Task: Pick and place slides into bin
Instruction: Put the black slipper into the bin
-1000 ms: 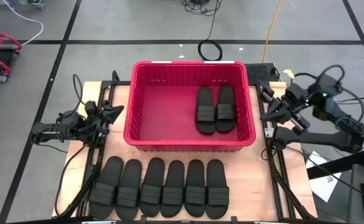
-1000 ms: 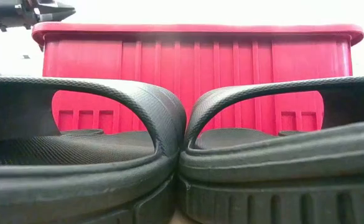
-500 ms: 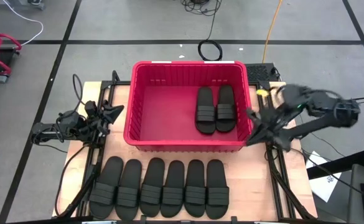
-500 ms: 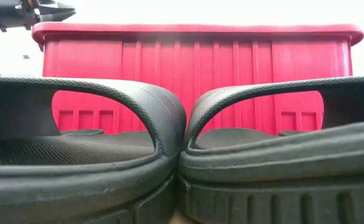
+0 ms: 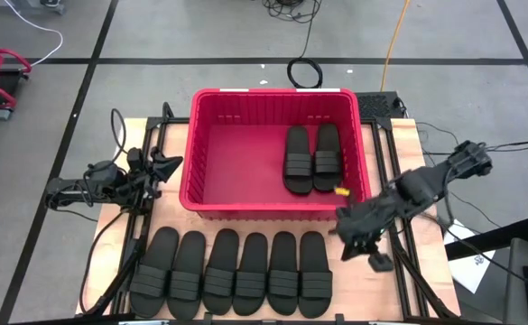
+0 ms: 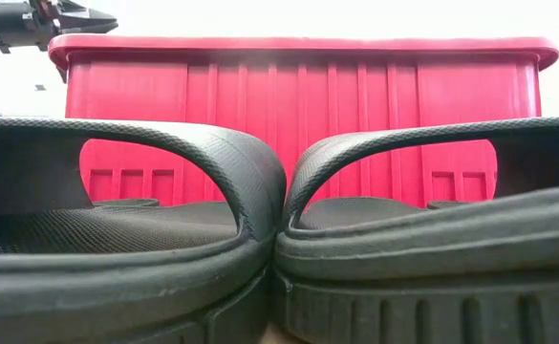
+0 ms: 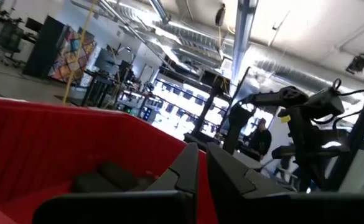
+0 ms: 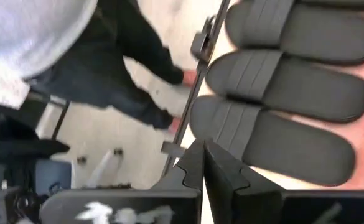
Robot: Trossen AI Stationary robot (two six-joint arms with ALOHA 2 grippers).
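I note right gripper (image 5: 347, 236) low over table just off right end of sandal row, jaws closed, empty. Six sandals (image 5: 232, 271) lie side by side ahead of those jaws. Two sandals (image 5: 313, 158) rest inside red bin (image 5: 273, 209), right half, beyond right gripper. Left gripper (image 5: 171, 162) waits beside bin's left wall, jaws closed, holding nothing. Person's legs (image 8: 116, 74) stand past table edge.

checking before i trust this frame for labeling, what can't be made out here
- Low view: two slides up close hide the rest of the row and the lower part of the bin; its inside is unseen.
- High view: right gripper is motion-blurred beside the row's last slide.
- Left wrist view: left gripper blocks the slides in the bin.
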